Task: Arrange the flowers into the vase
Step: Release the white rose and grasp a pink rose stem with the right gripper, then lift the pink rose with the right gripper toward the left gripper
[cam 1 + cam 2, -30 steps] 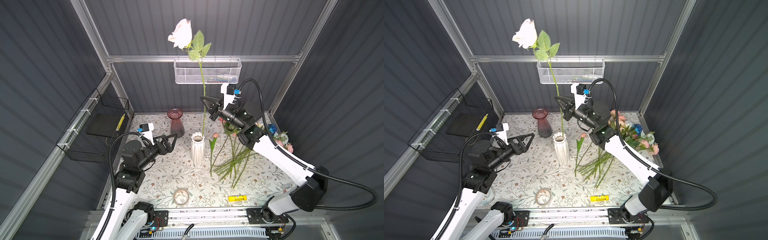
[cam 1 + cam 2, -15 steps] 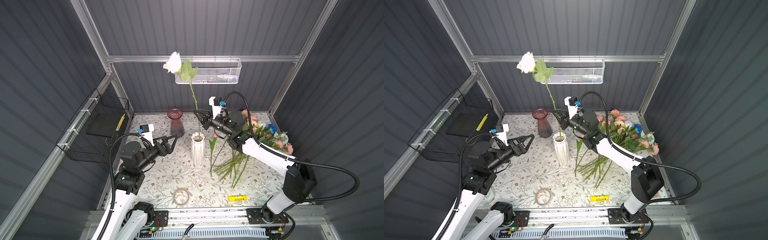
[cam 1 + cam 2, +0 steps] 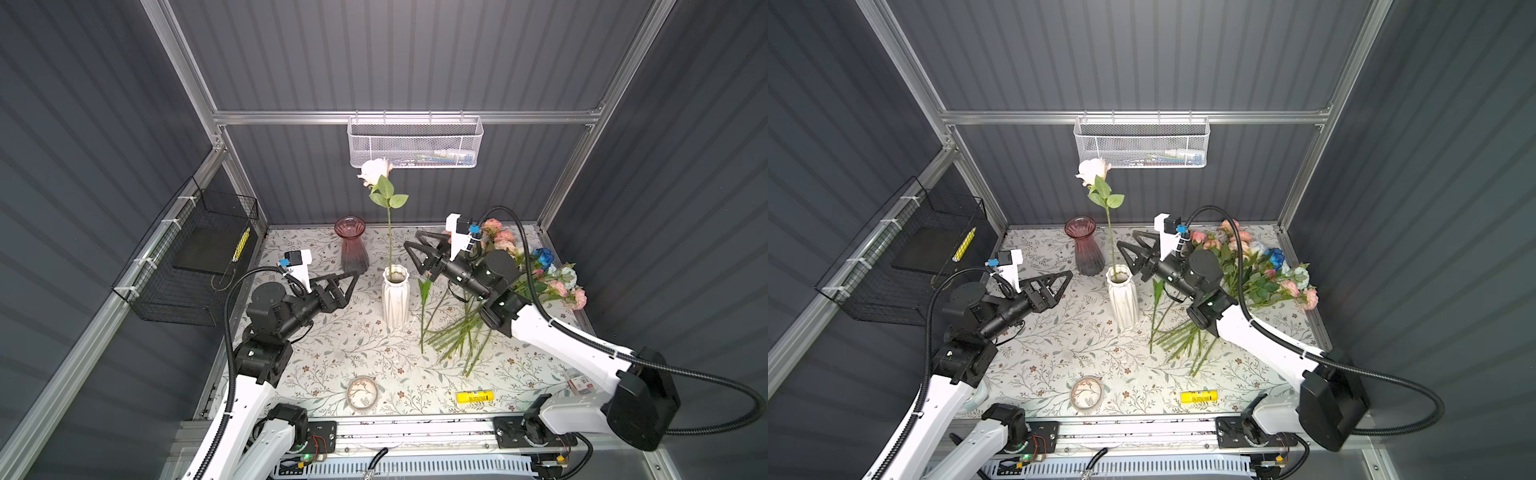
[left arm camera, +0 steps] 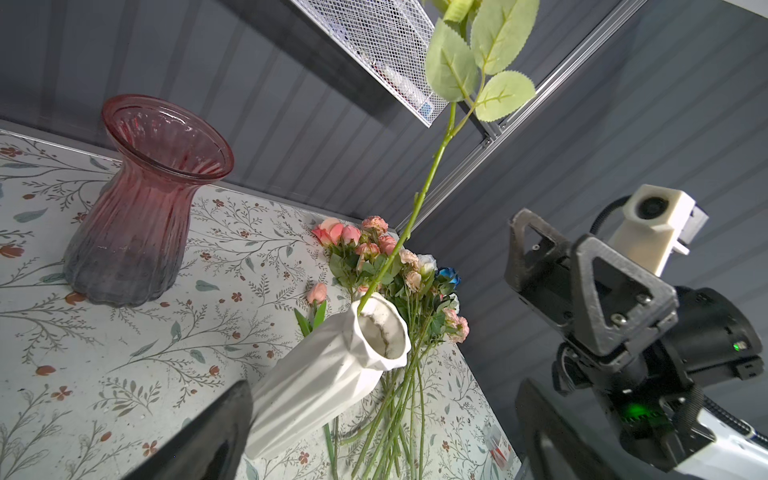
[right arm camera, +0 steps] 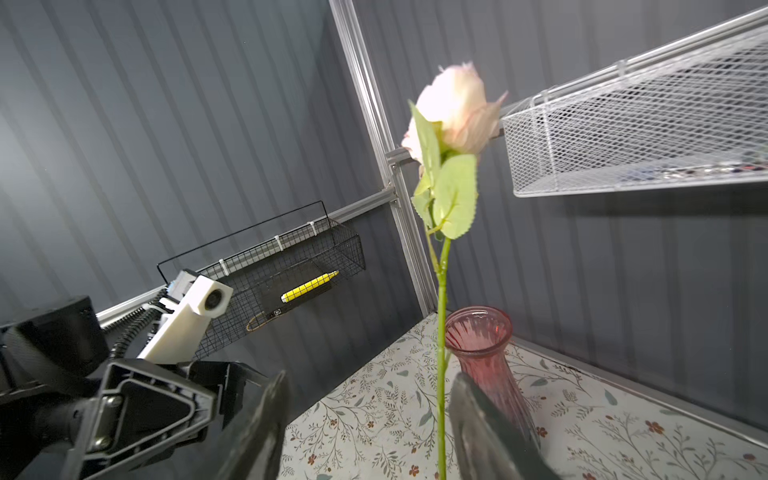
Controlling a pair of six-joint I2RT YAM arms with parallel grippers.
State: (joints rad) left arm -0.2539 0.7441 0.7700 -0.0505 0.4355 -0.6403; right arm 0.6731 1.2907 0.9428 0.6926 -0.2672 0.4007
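A cream-pink rose (image 3: 375, 170) (image 3: 1093, 170) (image 5: 457, 108) stands upright with its stem (image 3: 390, 237) (image 4: 424, 195) in the white ribbed vase (image 3: 395, 297) (image 3: 1123, 297) (image 4: 332, 374) at mid-table. My right gripper (image 3: 412, 240) (image 3: 1126, 240) (image 5: 370, 419) is open just right of the stem. In the right wrist view the stem passes between the jaws, close to one finger (image 5: 478, 428) and unpinched. The other flowers (image 3: 519, 266) (image 3: 1250, 257) (image 4: 395, 257) lie heaped on the table's right side under the right arm. My left gripper (image 3: 353, 276) (image 3: 1065, 276) (image 4: 382, 432) hovers open and empty left of the vase.
A red glass vase (image 3: 351, 245) (image 3: 1084, 245) (image 5: 482, 345) stands behind and left of the white one. A white mesh basket (image 3: 415, 143) hangs on the back wall, a black wire basket (image 3: 195, 257) on the left wall. A roll of tape (image 3: 362, 392) and a yellow marker (image 3: 474, 397) lie near the front edge.
My right gripper came down with the rose, set its stem into the white vase and opened off it. The bloom now sits much lower. The left arm barely moved.
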